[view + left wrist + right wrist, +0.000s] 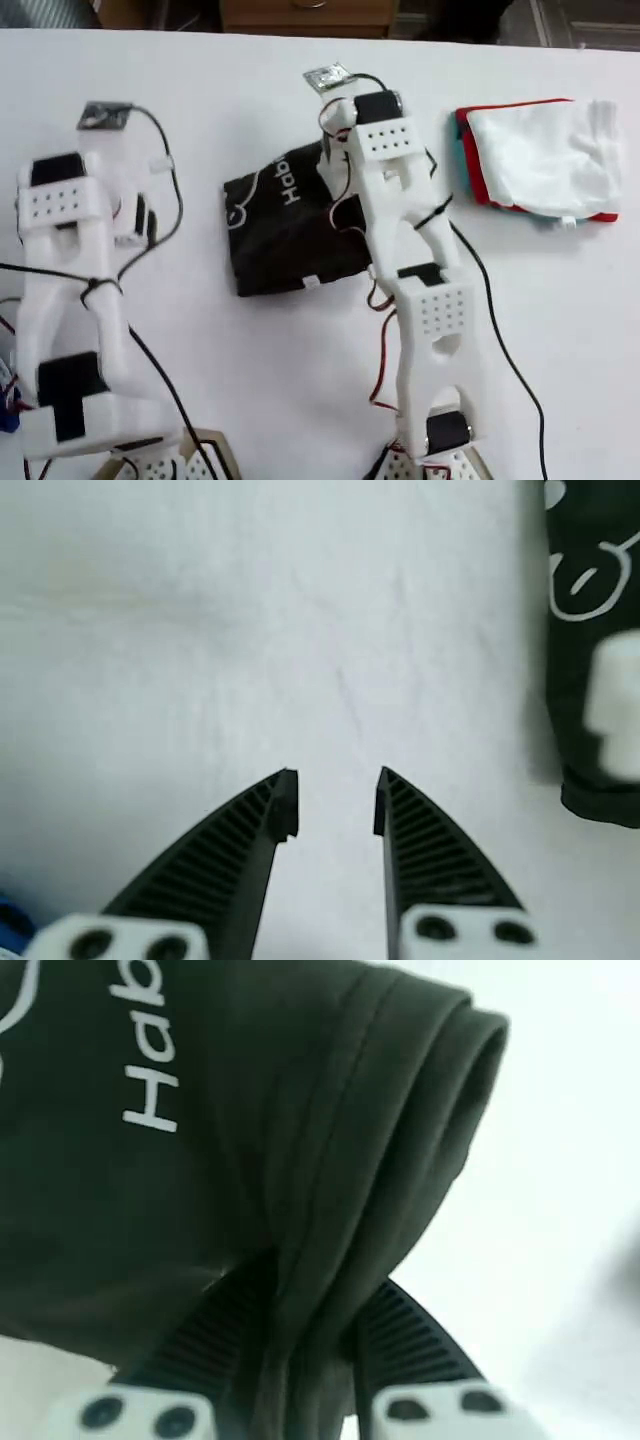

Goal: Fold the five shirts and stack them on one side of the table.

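— Where is the black shirt [285,225]?

— Mid-counter, between the two arms. It lies folded into a rough rectangle with white print facing up. The right arm [420,260] stretches over its right side and covers part of it.

— And the right pincer [305,1310]?

— Clamped on the shirt. In the right wrist view, a thick fold of the black cloth runs between the two ribbed fingers [400,1330], and the hem bunches and curls just past them.

— The left pincer [336,780]?

— Apart, with nothing in the gap. It sits over bare white counter [250,630]. The black shirt's edge, with a bit of the white print, is off to one side in that view and does not touch the fingers.

— Where is the left arm [70,250] in the high view?

— On the left side of the counter, well apart from the shirt.

— Any shirts already folded?

— Yes, there is a stack [535,160] on the right side of the counter, toward the far edge. A white shirt [550,150] lies on top, a little rumpled, and red and teal edges peek out beneath it. I cannot tell how many layers it has.

— Is the stack touching the black shirt?

— No. They lie apart, with the right arm between them.

— Anything else?

— A black cable [500,330] trails across the counter beside the right arm.
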Action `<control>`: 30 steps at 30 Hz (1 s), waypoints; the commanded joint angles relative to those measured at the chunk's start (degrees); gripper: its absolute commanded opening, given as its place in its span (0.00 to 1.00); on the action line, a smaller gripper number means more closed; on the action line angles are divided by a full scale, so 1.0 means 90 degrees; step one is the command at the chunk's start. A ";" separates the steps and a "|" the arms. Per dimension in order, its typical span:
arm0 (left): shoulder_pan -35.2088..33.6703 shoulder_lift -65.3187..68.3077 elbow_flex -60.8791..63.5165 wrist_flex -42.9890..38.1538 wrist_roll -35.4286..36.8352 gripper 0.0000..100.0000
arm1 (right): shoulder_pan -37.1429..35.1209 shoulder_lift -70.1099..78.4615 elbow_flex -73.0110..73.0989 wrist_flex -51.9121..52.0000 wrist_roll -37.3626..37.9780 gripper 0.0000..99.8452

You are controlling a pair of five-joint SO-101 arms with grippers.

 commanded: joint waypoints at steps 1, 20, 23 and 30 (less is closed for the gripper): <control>-0.0049 -0.0596 0.0757 -0.0527 -0.0049 0.15 | 0.0083 -0.1070 0.0166 0.0142 0.0264 0.02; -0.0049 -0.0928 0.1353 -0.0860 -0.0049 0.15 | 0.1744 -0.3209 0.0576 0.0132 0.1827 0.02; -0.0049 -0.0889 0.1402 -0.1006 -0.0049 0.15 | 0.1968 -0.3463 0.0576 0.0132 0.2061 0.02; -0.0049 -0.0889 0.1402 -0.1035 -0.0029 0.15 | 0.2505 -0.3834 0.0576 0.0005 0.2833 0.02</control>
